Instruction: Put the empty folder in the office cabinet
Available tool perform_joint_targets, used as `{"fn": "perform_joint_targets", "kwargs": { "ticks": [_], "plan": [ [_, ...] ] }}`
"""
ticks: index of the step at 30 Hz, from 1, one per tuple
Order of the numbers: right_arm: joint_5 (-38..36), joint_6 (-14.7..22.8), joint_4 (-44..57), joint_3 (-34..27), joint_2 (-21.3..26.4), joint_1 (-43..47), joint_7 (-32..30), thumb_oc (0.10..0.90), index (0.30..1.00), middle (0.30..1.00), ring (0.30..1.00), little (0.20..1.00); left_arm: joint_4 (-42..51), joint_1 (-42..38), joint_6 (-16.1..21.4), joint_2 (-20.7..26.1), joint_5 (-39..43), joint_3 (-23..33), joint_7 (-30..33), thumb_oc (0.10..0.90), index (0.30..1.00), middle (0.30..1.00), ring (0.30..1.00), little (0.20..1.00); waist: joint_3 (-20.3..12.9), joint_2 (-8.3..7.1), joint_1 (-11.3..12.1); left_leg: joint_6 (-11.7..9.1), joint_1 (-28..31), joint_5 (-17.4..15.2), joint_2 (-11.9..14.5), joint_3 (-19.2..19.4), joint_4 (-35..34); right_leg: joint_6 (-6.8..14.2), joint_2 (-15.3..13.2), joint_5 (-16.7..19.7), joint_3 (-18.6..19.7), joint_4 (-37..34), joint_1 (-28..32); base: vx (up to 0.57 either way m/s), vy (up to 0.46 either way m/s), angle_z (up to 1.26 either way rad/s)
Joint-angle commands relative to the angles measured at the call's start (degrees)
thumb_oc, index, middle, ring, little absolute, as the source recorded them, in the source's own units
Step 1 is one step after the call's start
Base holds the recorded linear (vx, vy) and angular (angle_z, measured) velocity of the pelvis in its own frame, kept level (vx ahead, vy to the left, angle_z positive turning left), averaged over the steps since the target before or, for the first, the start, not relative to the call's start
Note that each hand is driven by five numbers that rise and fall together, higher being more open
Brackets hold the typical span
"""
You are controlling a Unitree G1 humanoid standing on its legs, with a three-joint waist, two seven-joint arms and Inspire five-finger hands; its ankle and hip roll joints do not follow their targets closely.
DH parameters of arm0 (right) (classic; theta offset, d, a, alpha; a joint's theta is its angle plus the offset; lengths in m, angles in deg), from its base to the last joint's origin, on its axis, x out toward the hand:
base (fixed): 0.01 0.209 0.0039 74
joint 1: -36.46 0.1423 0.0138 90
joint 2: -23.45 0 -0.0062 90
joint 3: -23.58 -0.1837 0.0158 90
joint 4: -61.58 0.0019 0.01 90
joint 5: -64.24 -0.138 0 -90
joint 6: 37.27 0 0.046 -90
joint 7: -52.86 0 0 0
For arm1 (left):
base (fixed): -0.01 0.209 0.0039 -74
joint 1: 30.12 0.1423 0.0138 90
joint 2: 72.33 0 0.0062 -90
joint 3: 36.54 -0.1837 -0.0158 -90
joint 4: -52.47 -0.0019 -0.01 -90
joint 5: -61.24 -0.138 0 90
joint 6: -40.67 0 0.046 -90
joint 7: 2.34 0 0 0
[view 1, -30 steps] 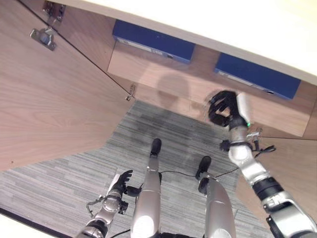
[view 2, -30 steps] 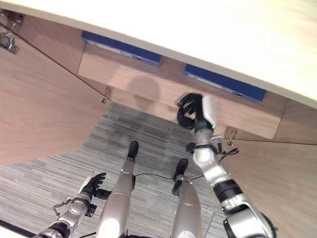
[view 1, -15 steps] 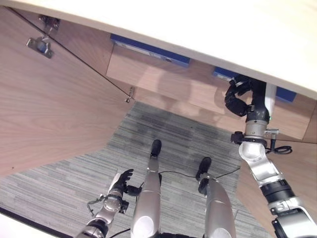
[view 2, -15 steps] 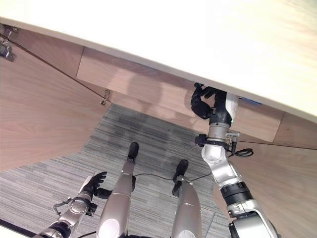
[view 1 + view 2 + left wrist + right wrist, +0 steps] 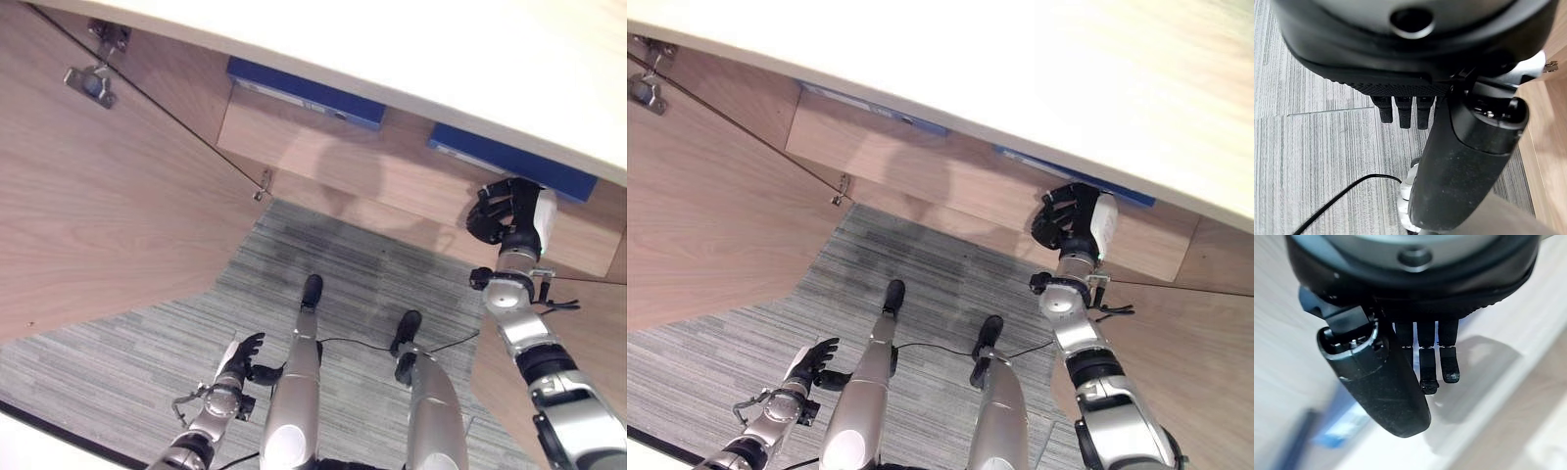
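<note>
**Two blue folders on the cabinet shelf, right robot hand raised empty just below one**

The cabinet fills the upper part of the head views: a wood-grain body with a pale top board, an open door swung out on the robot's left, and grey carpet floor below. On the shelf inside lie two blue folders flat, one toward the left and one toward the right, well apart from each other. Which of them is the empty one the pictures do not settle.

A folder of this kind is probably light and stiff, with smooth covers that could slide under the fingers. The exposed front edge looks like the sensible place to take hold, pinched between thumb and fingers, since the flat faces offer nothing to grip.

The right robot hand is raised in front of the shelf face, just below the right folder and not touching it. Its fingers are loosely bent and the thumb is closed in toward them, with nothing held.

The left robot hand hangs low near the carpet, far from both folders, its fingers relaxed and empty.
</note>
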Motion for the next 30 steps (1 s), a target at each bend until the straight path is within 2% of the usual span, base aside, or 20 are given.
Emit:
{"fn": "perform_joint_targets", "kwargs": {
  "ticks": [1,5,11,17,26,29,30],
  "plan": [
    [-3.04,4.15,-0.29,-0.47,5.91,5.18,-0.56,0.400,0.300,0.300,0.300,0.300,1.49,4.58,0.92,2.44,2.22,-2.77,-0.80,0.800,0.900,0.900,0.900,0.900,-1.37,2.63,0.22,-1.83,-3.60,-0.81,1.82,0.41,1.20,4.26,-1.97,-5.97,2.82,1.56,4.44,0.00,0.002,0.04],
    [-8.30,3.95,-10.62,1.20,6.96,10.62,1.19,0.400,0.300,0.300,0.300,0.300,2.30,5.09,1.23,3.50,3.02,-4.50,-1.39,0.800,0.900,0.900,0.900,0.900,-1.37,3.81,1.24,-1.96,-4.23,-1.05,1.28,0.47,1.64,4.32,-2.34,-6.65,2.67,2.54,3.74,0.01,-0.004,0.04],
    [-13.71,3.71,-19.27,1.55,8.08,14.08,3.45,0.400,0.300,0.300,0.300,0.300,3.54,5.74,1.31,4.36,3.60,-5.93,-2.11,0.800,0.900,0.900,0.900,0.900,-1.37,4.94,2.25,-2.03,-4.71,-0.90,1.07,0.41,1.66,4.37,-2.49,-6.94,2.46,3.19,3.12,0.00,0.001,0.02],
    [-15.33,2.15,-26.19,3.45,12.60,17.54,5.63,0.400,0.300,0.300,0.300,0.300,5.45,6.27,1.41,5.51,4.16,-7.26,-3.28,0.800,0.900,0.900,0.900,0.900,-1.37,6.27,3.30,-2.11,-5.58,-0.58,0.70,0.24,1.80,4.42,-2.83,-7.27,2.13,4.12,2.29,0.00,0.001,0.04],
    [-15.67,1.18,-28.67,4.27,16.43,20.52,5.43,0.400,0.300,0.300,0.300,0.300,5.79,6.17,1.27,5.74,4.10,-8.08,-3.84,0.800,0.900,0.900,0.900,0.900,-1.37,6.95,3.75,-2.08,-5.50,-0.39,0.45,0.47,1.70,4.52,-3.18,-7.29,1.99,4.53,2.42,0.00,0.003,0.03],
    [-16.94,2.00,-26.20,2.75,14.63,18.39,5.01,0.400,0.300,0.300,0.300,0.300,4.65,5.47,0.89,5.06,3.80,-7.38,-3.79,0.800,0.900,0.900,0.900,0.900,-1.37,6.37,3.26,-1.98,-4.33,-0.62,0.45,0.62,1.51,4.49,-3.14,-7.02,1.98,3.91,3.71,0.00,0.000,0.00],
    [-17.04,2.95,-22.07,1.54,11.70,15.21,4.51,0.400,0.300,0.300,0.300,0.300,3.65,5.08,0.56,4.29,3.49,-6.53,-3.48,0.800,0.900,0.900,0.900,0.900,-1.37,5.75,2.72,-1.92,-3.50,-0.85,0.60,0.82,1.68,4.46,-3.13,-6.79,2.04,3.35,4.78,0.00,0.000,0.00]
  ]
}}
